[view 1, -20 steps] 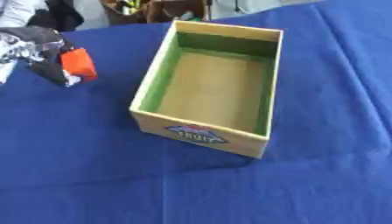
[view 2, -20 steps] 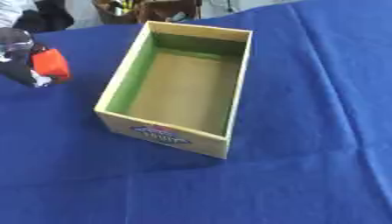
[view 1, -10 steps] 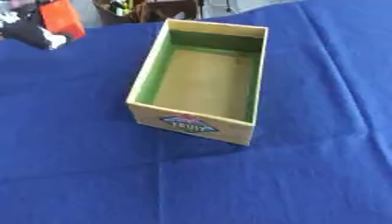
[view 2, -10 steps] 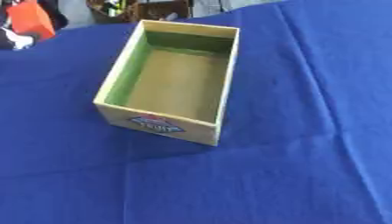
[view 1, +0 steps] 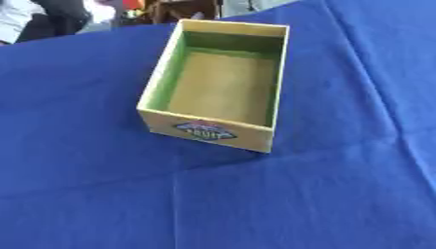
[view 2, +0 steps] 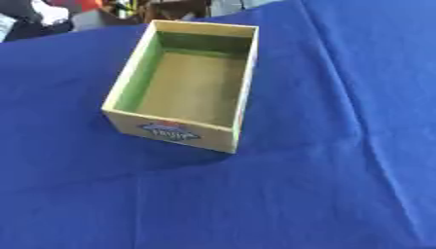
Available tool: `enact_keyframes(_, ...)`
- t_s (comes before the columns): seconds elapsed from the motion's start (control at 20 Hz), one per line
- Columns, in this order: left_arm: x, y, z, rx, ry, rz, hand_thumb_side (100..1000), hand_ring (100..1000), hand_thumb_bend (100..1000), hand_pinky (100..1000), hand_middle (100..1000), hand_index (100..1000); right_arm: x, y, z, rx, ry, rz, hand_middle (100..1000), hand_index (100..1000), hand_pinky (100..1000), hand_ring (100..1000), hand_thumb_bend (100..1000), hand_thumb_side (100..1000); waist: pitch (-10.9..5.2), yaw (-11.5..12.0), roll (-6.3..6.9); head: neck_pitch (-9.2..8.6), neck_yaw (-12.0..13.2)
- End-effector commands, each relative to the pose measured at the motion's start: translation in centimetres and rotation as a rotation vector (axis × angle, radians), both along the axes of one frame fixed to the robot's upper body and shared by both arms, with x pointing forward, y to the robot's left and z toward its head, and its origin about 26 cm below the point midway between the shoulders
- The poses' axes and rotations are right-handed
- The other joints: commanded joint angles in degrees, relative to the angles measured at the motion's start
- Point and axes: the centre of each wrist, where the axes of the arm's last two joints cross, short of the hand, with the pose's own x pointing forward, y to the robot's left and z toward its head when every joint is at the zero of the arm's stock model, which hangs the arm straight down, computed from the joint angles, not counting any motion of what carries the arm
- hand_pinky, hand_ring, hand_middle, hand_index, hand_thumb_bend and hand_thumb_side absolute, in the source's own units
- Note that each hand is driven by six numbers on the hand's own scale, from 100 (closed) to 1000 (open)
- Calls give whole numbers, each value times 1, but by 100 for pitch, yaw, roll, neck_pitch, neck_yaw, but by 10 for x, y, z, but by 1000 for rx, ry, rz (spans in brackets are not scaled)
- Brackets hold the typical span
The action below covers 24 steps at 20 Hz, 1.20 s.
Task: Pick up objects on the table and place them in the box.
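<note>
An open cardboard box (view 1: 209, 130) sits mid-table, with green inner walls, a bare tan floor and a fruit label on its near end. Nothing lies inside it. My left hand (view 1: 64, 14) shows as a blurred black and silver shape at the top left edge, raised above the table behind the box's far left corner. It is shut on a small orange object (view 1: 132, 4), of which only the lower part shows at the top edge. My right hand appears in neither view.
A blue cloth (view 1: 340, 185) with a few creases covers the whole table. Dark furniture (view 1: 183, 7) and people stand beyond the far edge, behind the box.
My left hand has lifted the orange object off the cloth at the left, carrying it up and rightward to the top edge. The camera has shifted slightly; the box stays put.
</note>
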Motion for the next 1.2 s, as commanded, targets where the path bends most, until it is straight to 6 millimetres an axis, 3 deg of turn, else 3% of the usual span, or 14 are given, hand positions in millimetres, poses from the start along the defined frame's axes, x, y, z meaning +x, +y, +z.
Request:
enact_keyframes(0.05, 3, -17, 6, -29, 23, -51, 563, 325, 100, 100, 341, 484, -3, 4, 10, -12, -27, 30, 728, 757, 820, 768, 100, 620, -155, -23, -23, 28, 39)
enact_keyframes(0.35, 19, -39, -10, -54, 117, -103, 536, 327, 100, 100, 341, 486, -3, 9, 15, -11, -47, 64, 729, 758, 820, 768, 100, 616, -95, -93, 5, 11, 39)
enact_keyframes(0.95, 36, -58, -37, -43, 250, -135, 562, 359, 100, 131, 371, 520, -3, 13, 18, 2, -56, 81, 728, 759, 821, 768, 100, 614, -41, -160, 26, -41, -4)
enact_keyframes(1.0, 38, -59, -40, -42, 259, -137, 565, 379, 100, 155, 392, 564, -3, 13, 18, 3, -56, 82, 728, 759, 821, 768, 100, 614, -39, -168, 23, -41, -10)
enact_keyframes(1.2, 45, -63, -50, -21, 303, -130, 583, 441, 100, 229, 456, 604, -3, 14, 18, 5, -56, 86, 728, 759, 821, 768, 100, 614, -32, -186, 22, -53, -24)
